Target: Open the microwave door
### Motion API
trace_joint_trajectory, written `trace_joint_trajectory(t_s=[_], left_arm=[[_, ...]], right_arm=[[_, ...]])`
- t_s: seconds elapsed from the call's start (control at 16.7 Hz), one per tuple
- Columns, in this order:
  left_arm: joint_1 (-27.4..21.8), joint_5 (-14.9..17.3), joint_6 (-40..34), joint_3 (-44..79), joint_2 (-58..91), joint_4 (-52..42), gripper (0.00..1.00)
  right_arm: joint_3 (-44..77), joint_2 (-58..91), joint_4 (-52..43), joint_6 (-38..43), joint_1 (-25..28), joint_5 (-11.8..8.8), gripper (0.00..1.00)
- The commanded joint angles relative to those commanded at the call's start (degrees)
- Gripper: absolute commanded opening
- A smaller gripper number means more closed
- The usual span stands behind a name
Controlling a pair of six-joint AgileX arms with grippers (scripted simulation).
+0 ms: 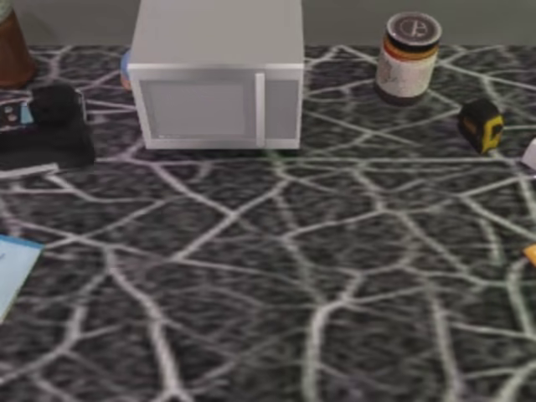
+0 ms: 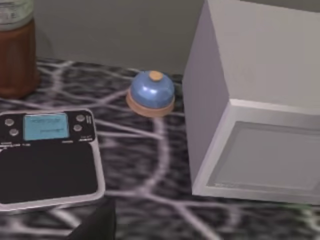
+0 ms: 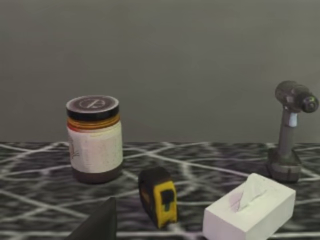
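Plainly, the stiff, hinged microwave door (image 1: 199, 109) at eleven o'clock wants pulling by its handle strip (image 1: 260, 109); I cannot tell either gripper's state.

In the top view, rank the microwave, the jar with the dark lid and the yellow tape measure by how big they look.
1. the microwave, by far the largest.
2. the jar, upright at the back right.
3. the tape measure, smallest, right of the jar.
All three sit toward the back of the table, so camera nearness barely skews this.

bottle (image 1: 12, 46) cut by edge | bell (image 1: 126, 69) mostly behind microwave (image 1: 218, 50)
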Motion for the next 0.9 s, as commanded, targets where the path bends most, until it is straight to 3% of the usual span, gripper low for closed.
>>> trace_joint_trajectory(t_s=[0.48, 0.9], left_arm=[[-14.33, -9.32, -12.50, 33.58, 45.05, -11.77, 1.00], [-20.64, -12.89, -17.74, 47.55, 63.59, -16.41, 1.00]], right_arm=[[0.00, 0.00, 0.00, 0.00, 0.00, 0.00, 1.00], [0.00, 0.00, 0.00, 0.00, 0.00, 0.00, 1.00]])
